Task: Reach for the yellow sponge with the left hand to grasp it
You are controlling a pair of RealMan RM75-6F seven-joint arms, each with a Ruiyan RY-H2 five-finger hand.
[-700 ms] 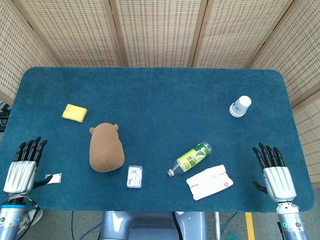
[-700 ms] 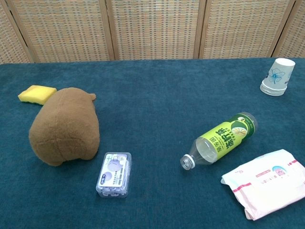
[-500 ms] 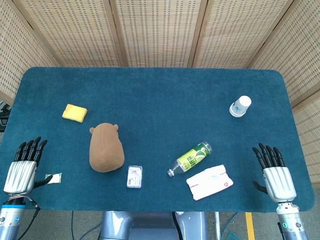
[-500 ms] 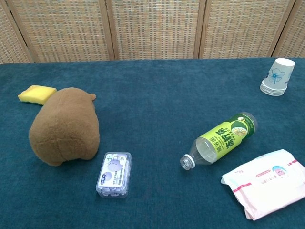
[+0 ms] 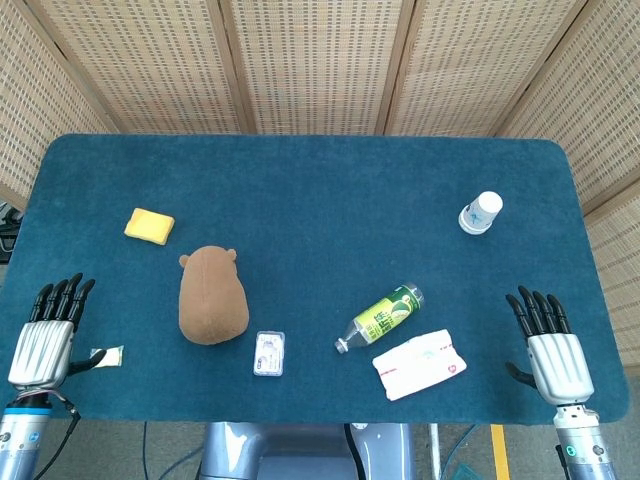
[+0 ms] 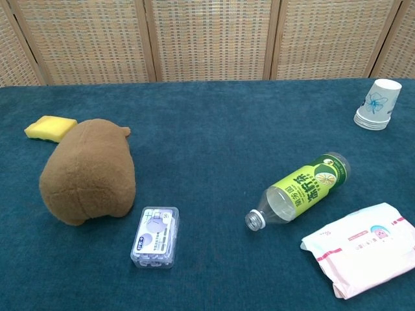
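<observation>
The yellow sponge (image 5: 149, 225) lies flat on the blue table at the left, beyond the brown plush toy (image 5: 212, 297); the chest view shows the sponge (image 6: 50, 127) at the far left, partly behind the plush toy (image 6: 87, 172). My left hand (image 5: 48, 335) hovers over the table's near left edge, fingers straight and apart, holding nothing, well short of the sponge. At the near right edge my right hand (image 5: 550, 345) hovers the same way, empty. Neither hand appears in the chest view.
A small white packet (image 5: 106, 355) lies beside my left hand. A clear pill box (image 5: 269, 353), a green-labelled bottle (image 5: 381, 317) on its side and a pink-white tissue pack (image 5: 419, 363) sit near the front. Stacked paper cups (image 5: 481, 212) stand at the far right.
</observation>
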